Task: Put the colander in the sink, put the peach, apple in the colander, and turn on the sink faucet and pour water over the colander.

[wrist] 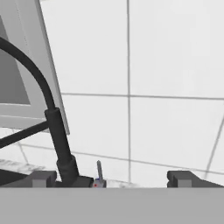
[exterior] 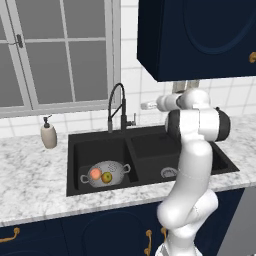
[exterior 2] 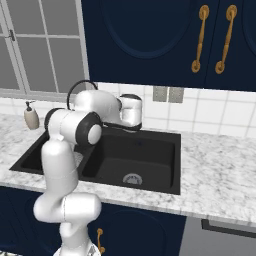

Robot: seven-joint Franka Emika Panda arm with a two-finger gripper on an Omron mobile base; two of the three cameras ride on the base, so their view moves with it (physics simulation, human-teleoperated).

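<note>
The white arm rises in front of the sink [exterior: 150,150], bends at a dark-banded elbow above the right basin, and reaches level toward the tiled back wall behind the sink, with the hand close to the sink faucet's [exterior: 118,107] base. In the hand view the gripper [wrist: 111,177] looks straight at the wall tiles; its two dark fingertips [wrist: 181,178] stand wide apart with nothing between them, the faucet's black stem just inside the left tip and the small upright lever [wrist: 99,169] between the tips, nearer the left one.

The tabletop [exterior: 35,175] is white stone with grey marbling, and the sink is set into it: a matte black rectangle of two basins, each with a round silver drain; the right basin's drain [exterior 2: 132,178] shows plainly in the right base view. The sink faucet stands at the back rim of the sink over the divider, a thin black tube arched high like a gooseneck.

The colander [exterior: 106,173] sits in the sink's left basin, toward the front: a silver-grey perforated metal bowl with a loop handle at each side of its rim. Inside it lie the peach [exterior: 95,174], round and orange-pink, and the apple [exterior: 106,177], round and yellow-green, touching each other.

A beige soap dispenser [exterior: 48,133] with a dark pump stands on the tabletop to the left of the sink, against the wall.
</note>
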